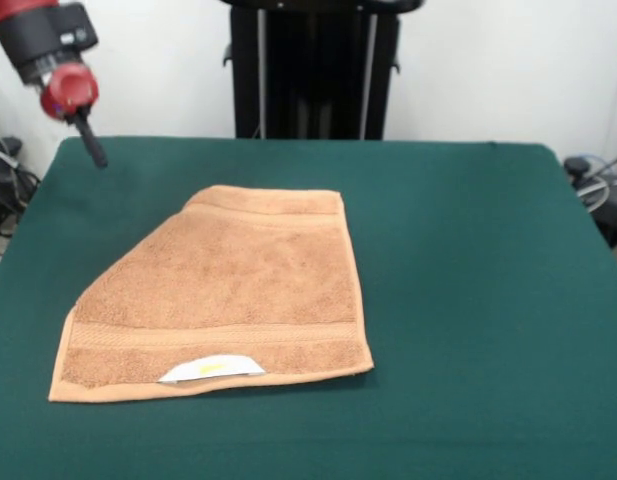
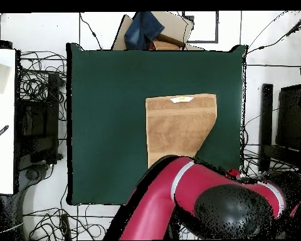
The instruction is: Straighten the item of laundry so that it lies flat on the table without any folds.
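Front view shows the terry towel (image 1: 223, 295) left of centre on the green table (image 1: 468, 260), one far corner folded under, while the pincer (image 1: 91, 145), jaw state indeterminable, hangs clear; unfolding that corner is judged the next step.

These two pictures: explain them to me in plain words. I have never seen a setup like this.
Both show one moment. The front view looks across a green table toward the robot's black pedestal. The red and black arm enters top left, and its gripper hangs above the table's far corner, holding nothing. The overhead view looks straight down, so the arm fills the bottom. On the table lies a tan towel with a white label; one far corner is folded, so it is not yet flat.
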`<state>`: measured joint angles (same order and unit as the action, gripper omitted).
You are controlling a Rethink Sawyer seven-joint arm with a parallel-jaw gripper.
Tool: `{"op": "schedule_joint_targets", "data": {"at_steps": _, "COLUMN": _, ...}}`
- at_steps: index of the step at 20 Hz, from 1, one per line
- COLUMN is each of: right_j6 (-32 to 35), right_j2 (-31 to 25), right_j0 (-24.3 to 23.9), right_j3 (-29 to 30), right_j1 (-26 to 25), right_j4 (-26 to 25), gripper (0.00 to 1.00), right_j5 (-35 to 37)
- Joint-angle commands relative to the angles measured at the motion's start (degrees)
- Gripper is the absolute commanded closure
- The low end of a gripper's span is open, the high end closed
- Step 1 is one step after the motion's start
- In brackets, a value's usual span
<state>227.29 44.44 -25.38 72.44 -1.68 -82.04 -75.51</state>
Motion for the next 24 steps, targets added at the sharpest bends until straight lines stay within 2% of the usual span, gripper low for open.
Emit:
{"op": "schedule_joint_targets", "data": {"at_steps": 1, "right_j6": 9.6, "right_j2": -3.5, "right_j0": 0.8, "right_j3": 4.5, "right_j1": 6.7, "right_j4": -5.0, "gripper": 1.00, "right_j5": -6.9}}
{"op": "schedule_joint_targets", "data": {"at_steps": 4, "right_j6": 9.2, "right_j2": -4.1, "right_j0": 1.4, "right_j3": 5.9, "right_j1": 8.1, "right_j4": -5.1, "gripper": 1.00, "right_j5": -7.0}}
{"op": "schedule_joint_targets", "data": {"at_steps": 7, "right_j6": 7.6, "right_j2": -7.2, "right_j0": 0.9, "right_j3": 7.1, "right_j1": 8.2, "right_j4": -3.8, "gripper": 1.00, "right_j5": -7.3}}
{"op": "schedule_joint_targets", "data": {"at_steps": 15, "right_j6": 2.2, "right_j2": -14.9, "right_j0": -0.5, "right_j3": 7.8, "right_j1": 5.9, "right_j4": 3.0, "gripper": 1.00, "right_j5": -2.9}}
{"op": "schedule_joint_targets", "data": {"at_steps": 24, "right_j6": 0.4, "right_j2": -17.7, "right_j0": -0.7, "right_j3": 8.4, "right_j1": 5.4, "right_j4": 4.9, "gripper": 1.00, "right_j5": -0.8}}
